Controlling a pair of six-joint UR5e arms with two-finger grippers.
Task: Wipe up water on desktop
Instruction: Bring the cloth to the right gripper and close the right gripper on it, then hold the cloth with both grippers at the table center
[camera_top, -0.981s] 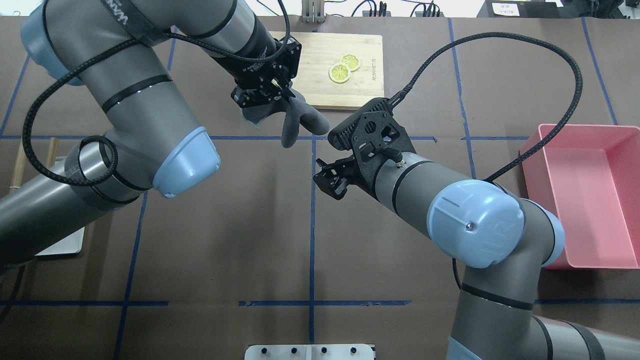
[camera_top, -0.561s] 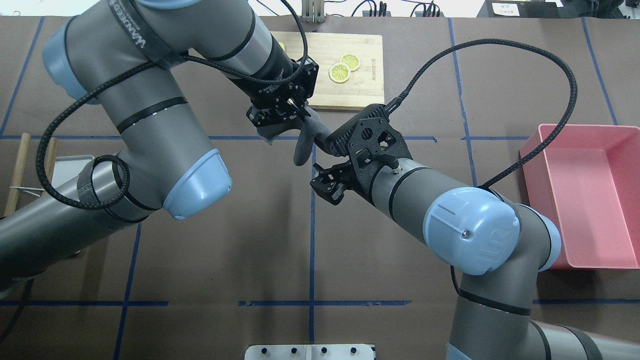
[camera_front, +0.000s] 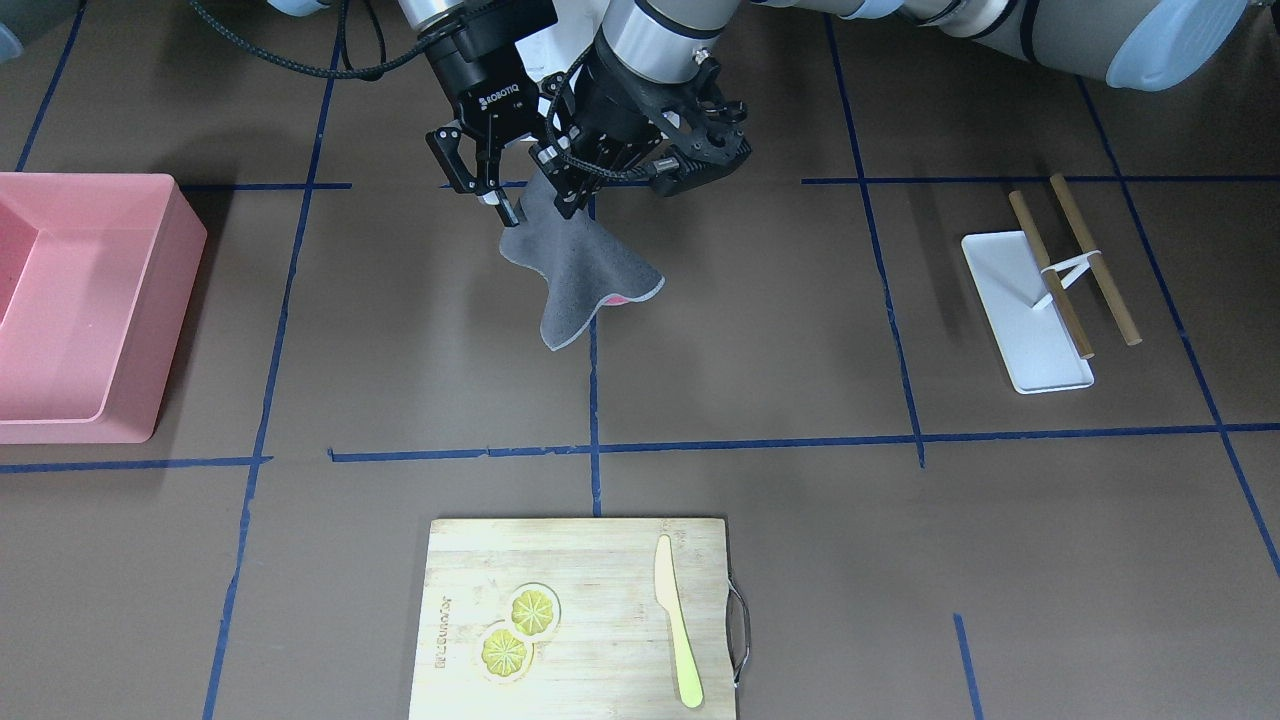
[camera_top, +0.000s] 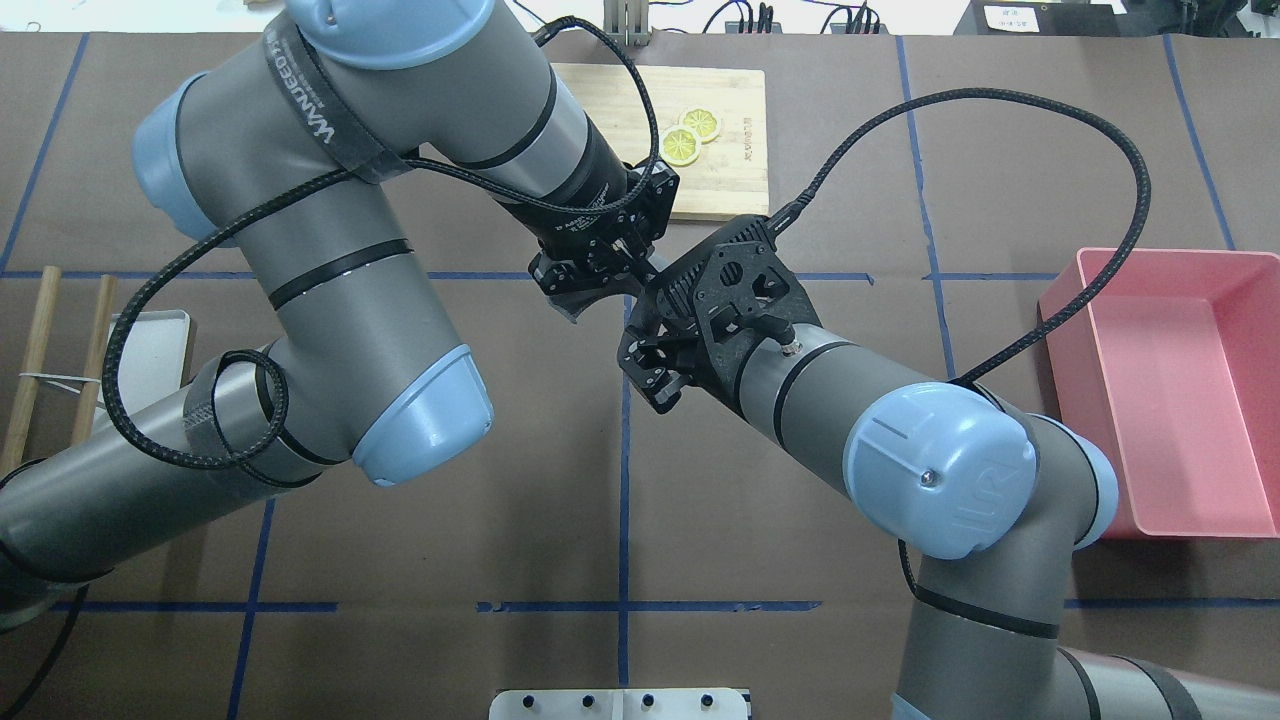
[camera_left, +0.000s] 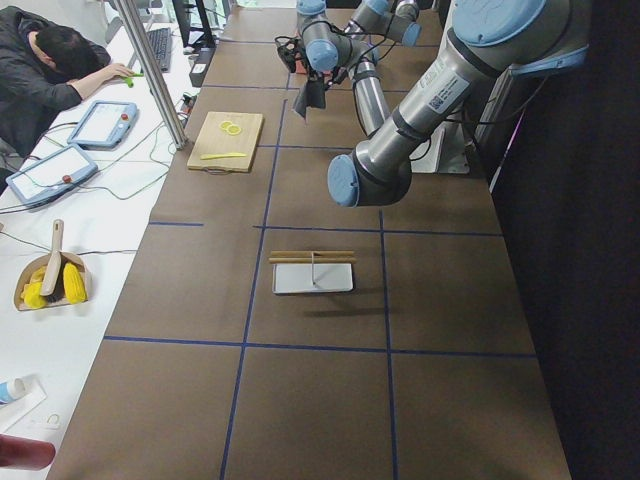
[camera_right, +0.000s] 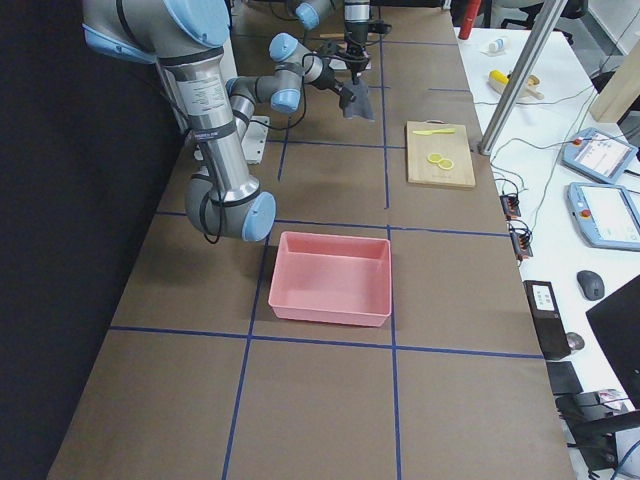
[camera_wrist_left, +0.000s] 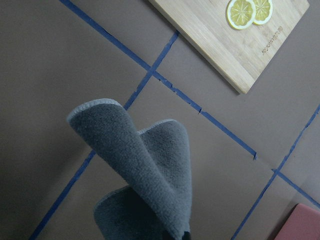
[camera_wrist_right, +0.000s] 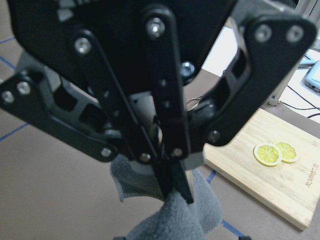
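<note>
Grey cloth, over the desktop: we log left gripper clenched on it, right gripper closing beside it.

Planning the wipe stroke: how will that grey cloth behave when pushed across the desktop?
Likely floppy: the grey cloth hangs from the left gripper in soft folds, curling over itself. Probably light, since a pinch at one edge carries it all. Its fleecy nap may drag on the matte desktop, so it could bunch rather than slide flat.
</note>
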